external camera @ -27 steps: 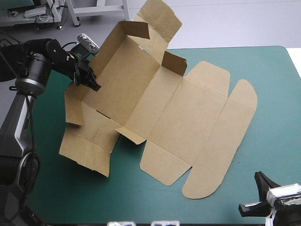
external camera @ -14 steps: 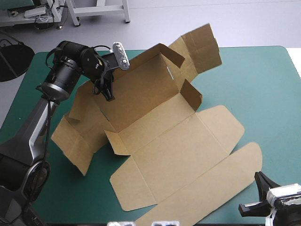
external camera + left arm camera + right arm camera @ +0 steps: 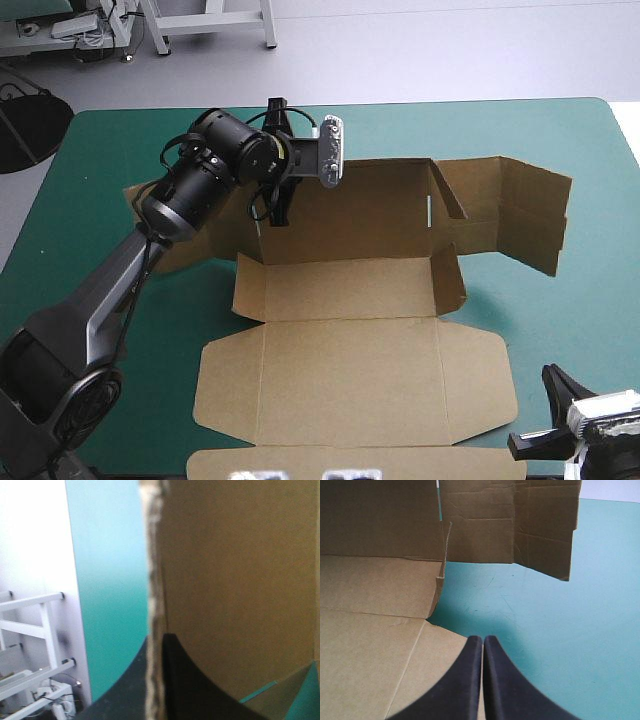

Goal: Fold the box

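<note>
The brown box [image 3: 350,350] lies in the middle of the teal-green table, with its lid panels flat toward the front edge. Its back wall [image 3: 360,215] stands raised, and an end flap [image 3: 525,210] juts out to the right. My left gripper [image 3: 277,215] is shut on the back wall's left end. In the left wrist view the board's raw edge [image 3: 154,580] runs between the black fingers of the left gripper [image 3: 157,647]. My right gripper [image 3: 552,378] sits at the front right corner, shut and holding nothing. Its tips [image 3: 482,639] hang well above the bare table just right of the box [image 3: 370,620].
Bare teal-green cover [image 3: 575,310] lies right of the box, also seen ahead of the right gripper [image 3: 545,610]. Another brown flap [image 3: 150,195] sticks out behind the left arm toward the table's left side. The lid's front flap [image 3: 350,460] reaches the table's front edge.
The left gripper has swung right and inward with the wall in its grasp, turning the whole box until its long sides lie parallel to the table's front. The right gripper has not moved.
</note>
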### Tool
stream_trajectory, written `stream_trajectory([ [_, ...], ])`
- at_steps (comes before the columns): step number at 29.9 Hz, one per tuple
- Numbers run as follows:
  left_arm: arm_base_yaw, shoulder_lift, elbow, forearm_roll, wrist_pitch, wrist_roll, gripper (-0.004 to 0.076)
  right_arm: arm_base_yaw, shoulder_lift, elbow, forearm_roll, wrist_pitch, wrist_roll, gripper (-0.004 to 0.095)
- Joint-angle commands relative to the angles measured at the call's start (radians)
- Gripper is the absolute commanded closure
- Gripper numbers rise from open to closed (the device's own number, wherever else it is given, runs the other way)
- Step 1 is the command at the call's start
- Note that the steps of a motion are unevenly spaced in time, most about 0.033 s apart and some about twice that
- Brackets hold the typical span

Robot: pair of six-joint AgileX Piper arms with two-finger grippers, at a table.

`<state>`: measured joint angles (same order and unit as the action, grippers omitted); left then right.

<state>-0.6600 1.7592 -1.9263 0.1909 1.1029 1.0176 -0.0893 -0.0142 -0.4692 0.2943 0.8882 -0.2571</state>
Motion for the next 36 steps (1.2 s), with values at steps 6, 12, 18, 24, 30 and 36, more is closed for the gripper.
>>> stream_trajectory([
  [6, -0.038, -0.059, -0.033, 0.06, -0.184, -0.008, 0.0733, -0.003, -0.024, -0.029, 0.001, -0.075, -0.001, 0.0908],
  [12, -0.038, -0.051, -0.031, 0.061, -0.19, -0.023, 0.0733, -0.003, -0.023, -0.029, -0.05, -0.099, -0.003, 0.0908],
  [18, -0.053, -0.048, 0.008, 0.163, -0.191, -0.174, 0.0733, -0.003, 0.021, -0.029, -0.059, -0.124, 0.048, 0.0908],
  [24, -0.119, -0.049, 0.107, 0.319, -0.185, -0.253, 0.0733, -0.003, 0.14, -0.042, -0.023, -0.127, 0.051, 0.0908],
  [30, -0.19, -0.049, 0.162, 0.489, -0.19, -0.489, 0.0733, -0.003, 0.236, -0.113, 0.005, -0.139, 0.051, 0.0908],
  [36, -0.206, -0.049, 0.223, 0.522, -0.195, -0.563, 0.0733, -0.003, 0.319, -0.235, 0.005, -0.141, 0.055, 0.0908],
])
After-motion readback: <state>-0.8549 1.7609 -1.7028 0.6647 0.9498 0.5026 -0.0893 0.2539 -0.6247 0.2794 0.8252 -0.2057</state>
